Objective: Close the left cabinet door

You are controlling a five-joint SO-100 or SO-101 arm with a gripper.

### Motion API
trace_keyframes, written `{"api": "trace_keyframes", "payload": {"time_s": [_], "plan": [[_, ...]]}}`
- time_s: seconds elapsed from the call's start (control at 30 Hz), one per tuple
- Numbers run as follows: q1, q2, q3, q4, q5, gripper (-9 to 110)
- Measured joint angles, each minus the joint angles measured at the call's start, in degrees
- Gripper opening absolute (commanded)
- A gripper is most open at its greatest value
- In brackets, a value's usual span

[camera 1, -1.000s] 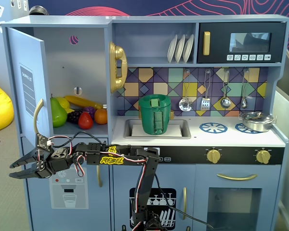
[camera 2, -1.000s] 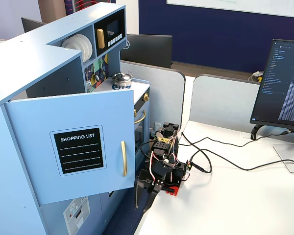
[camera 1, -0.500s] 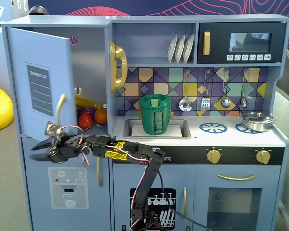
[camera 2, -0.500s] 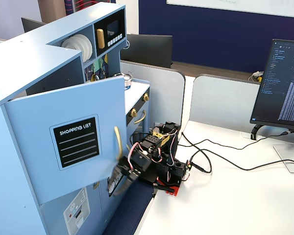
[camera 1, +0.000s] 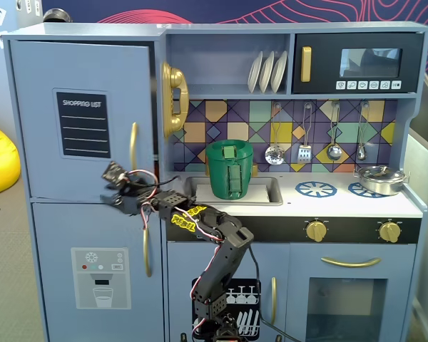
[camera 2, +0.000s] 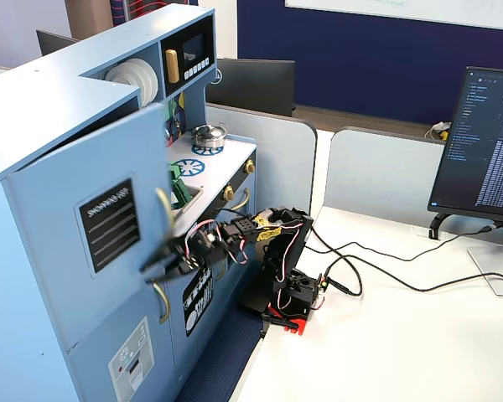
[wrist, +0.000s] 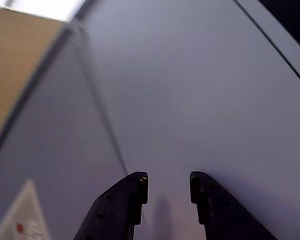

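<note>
Kitchen sink (camera 1: 267, 191) holds green basket (camera 1: 230, 169), apparently empty.

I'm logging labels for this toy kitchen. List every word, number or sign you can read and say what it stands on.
"SHOPPING LIST": white letters on the black chalkboard label of the left cabinet door.
Same label in another fixed view: too blurred to read.
Dispenser panel on the lower door: icons only, no legible words.
Microwave buttons: too small.
Monitor: text too small.
Yellow stickers on the arm: unreadable.

"SHOPPING LIST" heads the black chalkboard label (camera 1: 83, 123) on the left cabinet door (camera 1: 85, 114)
</note>
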Motion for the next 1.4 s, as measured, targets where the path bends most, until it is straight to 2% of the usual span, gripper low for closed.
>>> {"api": "trace_keyframes", "payload": {"time_s": [0.17, 0.33, 0.43, 0.57, 0.7, 0.8, 0.93, 1.17, 1.4], "plan": [[1.6, 1.1, 0.1, 0.4, 1.3, 0], [-5.0, 11.7, 6.0, 10.9, 9.7, 0], [-4.7, 21.3, 13.5, 17.6, 13.2, 0], [4.3, 36.7, 25.0, 29.9, 17.8, 0], [21.3, 50.4, 35.2, 47.4, 21.4, 0], [34.1, 56.9, 42.2, 57.4, 22.7, 0], [47.5, 60.1, 49.1, 65.0, 26.5, 0], [52.7, 64.2, 59.0, 68.9, 33.7, 0], [53.3, 64.6, 61.0, 71.3, 35.5, 0]]}}
